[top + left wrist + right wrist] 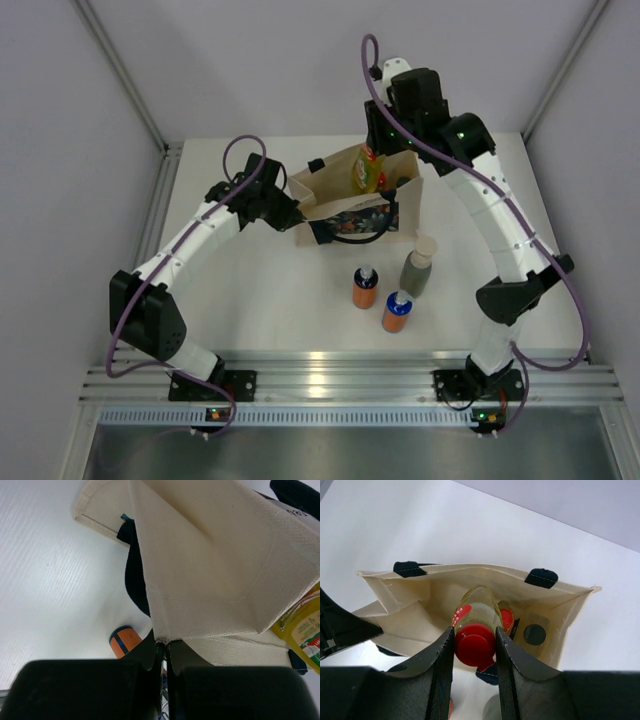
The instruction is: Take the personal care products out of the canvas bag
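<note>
Obs.: left claw (163, 650) is closed on a fold of cloth at the left end of the canvas bag (322, 188). The pinch seems meant to anchor the bag and hold its mouth spread. With that end held, a bottle drawn upward should not drag the soft bag along.

Right claw (474, 636) hangs over the bag's mouth, its two fingers clamped on the red cap of a yellow bottle (475, 611). The cap is the part that stands most proud of the bag's contents, which likely explains gripping it there and from above. The bottle hangs upright with its body pointing down into the opening. Cannot tell whether its base has cleared the rim.

Inside the bag:
- second yellow bottle (506, 619), red cap showing just behind the held one
- pale bottle (535, 634), dark cap up, in the corner beside it

Both stand upright, so a top-down grip should suit them too.

On the surface (260, 290), in front of the bag:
- two orange bottles (365, 288)
- grey-green bottle (419, 268) with beige cap, to the right of the orange ones

These three stand upright, near one another and apart from the bag, leaving the route in and out of the mouth free.

Judgement: three out, one in hand, two left. A straight vertical lift looks wise, since the held bottle sits close to its twin and could tip it.
</note>
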